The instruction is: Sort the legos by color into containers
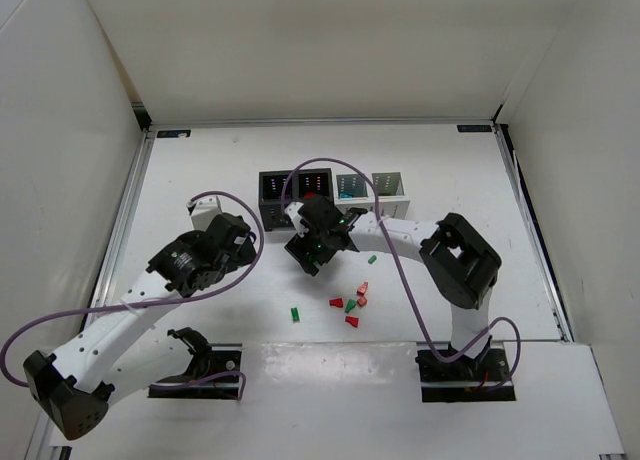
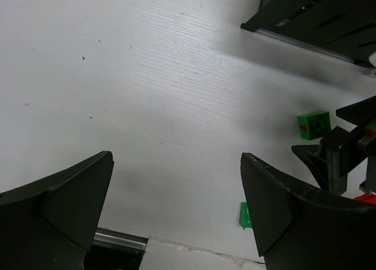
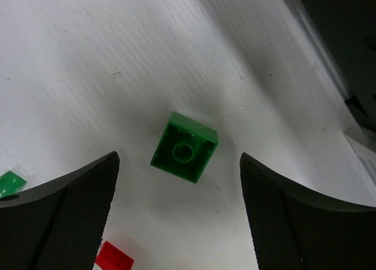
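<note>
Legos: one green brick (image 3: 184,148) lies flat on the worktop (image 1: 460,195), hollow underside up, directly under the right pincer (image 3: 179,159). That pincer's fingers are spread wide with the brick between them, touching neither. The brick sits skewed to the finger faces.

The left pincer (image 2: 176,158) is also spread, with nothing in it, over bare worktop near the same brick. The other legos (image 1: 350,302), red and green, are scattered nearer the bases, and a lone green piece (image 1: 295,314) lies apart from them. The containers (image 1: 330,187) stand in a row just beyond the right pincer.

Risks, my judgement:
- Closing on the skewed brick may catch its corners and spin or flick it away.
- The black bin (image 3: 343,29) is close, so a finger could snag its wall on the way down.
- The arms are near each other, so bringing the left arm in risks a collision.
- I cannot tell which bin takes green, so a wrong drop is possible.
</note>
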Motion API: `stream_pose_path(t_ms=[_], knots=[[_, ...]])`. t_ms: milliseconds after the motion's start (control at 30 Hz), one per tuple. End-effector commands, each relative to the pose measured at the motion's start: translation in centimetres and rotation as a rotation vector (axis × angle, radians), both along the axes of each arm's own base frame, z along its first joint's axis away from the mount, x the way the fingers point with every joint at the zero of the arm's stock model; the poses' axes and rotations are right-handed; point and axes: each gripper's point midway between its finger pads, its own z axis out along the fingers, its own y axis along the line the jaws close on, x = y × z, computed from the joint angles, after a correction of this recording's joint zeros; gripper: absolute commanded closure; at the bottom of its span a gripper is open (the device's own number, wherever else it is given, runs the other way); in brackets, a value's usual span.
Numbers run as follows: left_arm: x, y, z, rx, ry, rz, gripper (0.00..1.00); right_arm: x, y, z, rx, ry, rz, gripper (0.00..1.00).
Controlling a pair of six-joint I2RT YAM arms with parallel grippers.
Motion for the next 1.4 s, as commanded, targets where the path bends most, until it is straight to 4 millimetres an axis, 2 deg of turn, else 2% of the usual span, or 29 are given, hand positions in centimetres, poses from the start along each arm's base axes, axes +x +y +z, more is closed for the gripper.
stream_pose_path(t_ms=[0, 67, 200, 333, 400, 433, 567, 633, 667, 700, 767, 800, 867, 900, 967, 1000, 1067, 1100, 1133, 1200, 1267, 1367], knots=[[0.2, 0.3, 0.8, -0.005, -0.032, 0.015, 0.00, 1.4, 1.2, 0.4, 0.025, -0.041, -0.004, 0.17], [0.1, 0.5, 0.8, -0.001, -0.035, 0.017, 0.00, 1.4, 1.1, 0.0, -0.001, -0.051, -0.017, 0.19], [0.1, 0.6, 1.0, -0.001, -0.043, 0.017, 0.00, 1.4, 1.4, -0.4, -0.014, -0.072, -0.016, 0.34], [-0.2, 1.3, 1.1, 0.018, -0.040, 0.038, 0.00, 1.2, 1.4, -0.5, -0.029, -0.073, -0.018, 0.56], [-0.2, 1.5, 1.3, 0.020, -0.051, 0.041, 0.00, 1.2, 1.4, -0.1, -0.023, -0.076, -0.022, 0.63], [-0.2, 1.5, 1.3, 0.022, -0.052, 0.036, 0.00, 1.1, 1.5, 0.2, -0.018, -0.081, -0.023, 0.63], [-0.1, 1.2, 1.6, 0.012, -0.062, 0.022, 0.00, 1.0, 1.4, 4.2, 0.057, -0.117, -0.038, 0.68], [0.2, 0.6, 1.5, 0.004, -0.062, -0.003, 0.00, 1.3, 0.7, 7.9, 0.113, -0.164, -0.060, 0.68], [0.3, 0.5, 1.5, 0.003, -0.059, -0.009, 0.00, 1.6, -0.1, 8.7, 0.111, -0.185, -0.078, 0.68], [0.5, 0.2, 1.5, -0.001, -0.062, -0.011, 0.00, 1.9, -1.0, 11.6, 0.154, -0.223, -0.101, 0.68], [0.8, -0.1, 1.0, 0.011, -0.047, -0.027, 0.00, 2.9, -2.9, 13.0, 0.143, -0.249, -0.151, 0.68], [1.2, -0.5, 1.1, 0.004, -0.057, -0.033, 0.00, 4.1, -4.9, 15.1, 0.162, -0.274, -0.208, 0.68], [1.5, -1.2, 0.6, 0.009, -0.032, -0.066, 0.00, 5.1, -6.9, 15.9, 0.138, -0.299, -0.260, 0.68], [1.7, -1.8, 0.7, -0.003, -0.036, -0.086, 0.00, 6.8, -9.4, 16.9, 0.125, -0.328, -0.338, 0.68], [1.9, -2.3, 0.3, -0.005, -0.022, -0.108, 0.00, 7.8, -10.8, 18.4, 0.136, -0.351, -0.389, 0.68], [2.1, -2.7, 0.4, -0.011, -0.024, -0.121, 0.00, 9.2, -12.9, 18.5, 0.125, -0.350, -0.448, 0.68], [1.9, -3.3, -0.2, -0.019, 0.013, -0.140, 0.00, 10.1, -13.6, 18.8, 0.144, -0.334, -0.510, 0.68], [1.9, -3.6, -0.3, -0.021, 0.020, -0.161, 0.00, 11.0, -14.8, 18.7, 0.139, -0.330, -0.552, 0.68], [1.8, -3.8, -0.8, -0.017, 0.042, -0.171, 0.00, 11.2, -15.5, 17.8, 0.105, -0.308, -0.578, 0.68], [1.3, -4.3, -1.9, -0.021, 0.086, -0.193, 0.00, 12.3, -16.5, 18.2, 0.096, -0.325, -0.633, 0.68], [0.7, -5.0, -2.6, -0.039, 0.127, -0.228, 0.00, 13.5, -17.7, 17.5, 0.065, -0.328, -0.699, 0.68], [0.0, -6.2, -3.7, -0.046, 0.170, -0.277, 0.00, 14.0, -18.0, 16.3, 0.052, -0.281, -0.725, 0.66]])
